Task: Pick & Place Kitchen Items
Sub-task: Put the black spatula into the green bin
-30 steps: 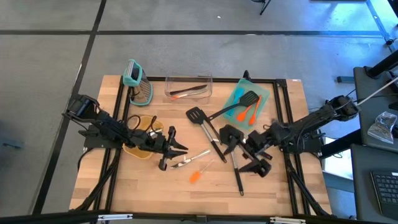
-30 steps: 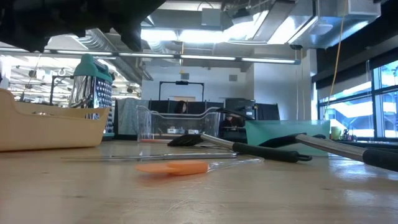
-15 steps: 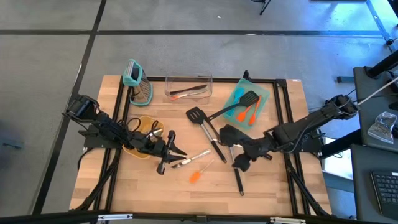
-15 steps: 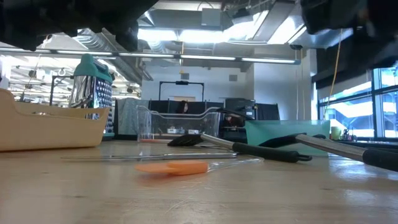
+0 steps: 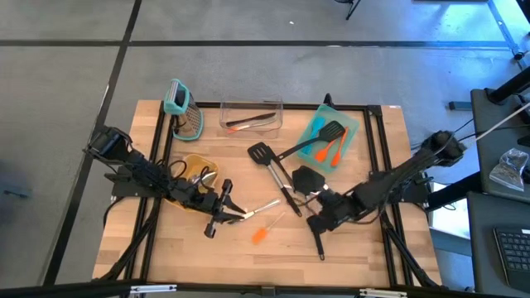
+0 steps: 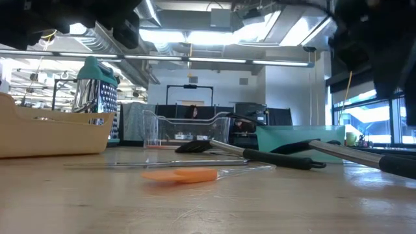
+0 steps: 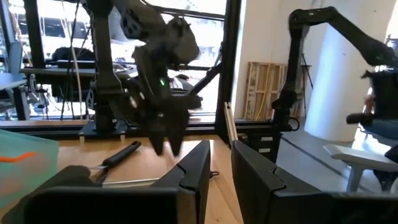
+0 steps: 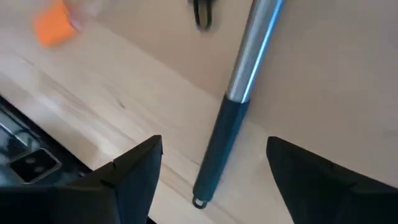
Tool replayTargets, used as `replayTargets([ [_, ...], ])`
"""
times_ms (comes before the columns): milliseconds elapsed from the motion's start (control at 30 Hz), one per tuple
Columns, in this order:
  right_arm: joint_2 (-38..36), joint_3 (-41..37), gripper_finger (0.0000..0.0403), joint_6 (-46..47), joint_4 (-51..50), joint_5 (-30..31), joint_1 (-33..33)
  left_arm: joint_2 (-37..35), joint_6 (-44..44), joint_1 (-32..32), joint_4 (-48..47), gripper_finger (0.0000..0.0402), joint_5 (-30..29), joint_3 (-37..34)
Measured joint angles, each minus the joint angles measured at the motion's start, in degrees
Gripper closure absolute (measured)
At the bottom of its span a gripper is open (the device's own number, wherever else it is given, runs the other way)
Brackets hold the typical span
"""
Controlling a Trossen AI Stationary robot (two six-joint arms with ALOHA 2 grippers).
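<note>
A black-handled turner (image 5: pixel 315 222) lies on the worktop (image 5: pixel 166 248), long axis near-far, between orange spatula (image 5: pixel 259 235) and right gripper (image 5: pixel 318 222), whose jaws straddle it open; left gripper (image 5: pixel 234 210) nearly closed, empty

Before you lies a pale wooden table (image 5: pixel 166 248) edged by a black frame. Along its far side you see a teal-handled grater (image 5: pixel 184 112), a clear rectangular bin (image 5: pixel 251 116) and a teal tray (image 5: pixel 352 124). Toward the left arm's side sits a tan bowl (image 5: pixel 192 170). At the centre a black slotted turner (image 5: pixel 262 155) rests flat, its metal handle running toward the near edge. Beside it a second black-headed utensil (image 5: pixel 307 180) points its dark-gripped handle (image 8: pixel 219 149) nearer you. An orange spatula (image 5: pixel 260 235) with a clear handle lies near the middle, close to thin metal pieces (image 5: pixel 267 205).
</note>
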Motion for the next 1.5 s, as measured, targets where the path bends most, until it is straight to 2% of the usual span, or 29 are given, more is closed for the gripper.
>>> replayTargets([
  [200, 10.24, 0.0, 0.0124, 3.28, 6.24, -10.18, 0.1, 0.0, 0.43, -0.43, 0.18, 0.0341, 0.07, 0.0],
  [333, 13.68, 0.13, 0.013, 3.73, 10.09, -11.9, 0.03, 0.0, 0.44, -0.92, 0.09, 0.0341, 0.08, 0.0],
  [500, 14.36, 1.17, 0.0142, 3.82, 6.44, -9.39, -0.09, 0.0, 0.45, -1.42, 0.08, 0.0341, -0.02, 0.0],
  [633, 14.31, 1.29, 0.017, 4.57, 2.33, -6.33, -0.09, 0.0, 0.45, -1.42, 0.05, 0.0341, -0.19, 0.0],
  [733, 14.31, 1.27, 0.0207, 4.38, 1.24, -2.97, 0.02, 0.0, 0.45, -1.35, -0.11, 0.0341, -0.57, 0.0],
  [933, 14.31, 1.2, 0.0296, 2.87, -2.42, -0.37, -0.27, 0.0, 0.46, -1.35, -1.69, 0.0341, -1.72, 0.0],
  [1033, 14.29, 1.22, 0.0325, 2.77, -4.27, 0.57, -0.38, 0.0, 0.45, -1.35, -2.56, 0.0341, -1.74, 0.0],
  [1133, 14.27, 1.22, 0.0327, 1.0, -4.57, 2.58, -0.34, 0.0, 0.45, -1.35, -2.7, 0.0341, -1.74, 0.0],
  [1367, 14.27, 1.07, 0.0271, -7.25, -3.36, 3.75, 0.43, 0.0, 0.45, -1.35, -2.74, 0.0341, -1.76, 0.0],
  [1500, 14.08, 0.14, 0.0268, -5.38, -2.59, 3.75, 0.28, 0.0, 0.45, -1.35, -2.81, 0.0341, -1.76, 0.0],
])
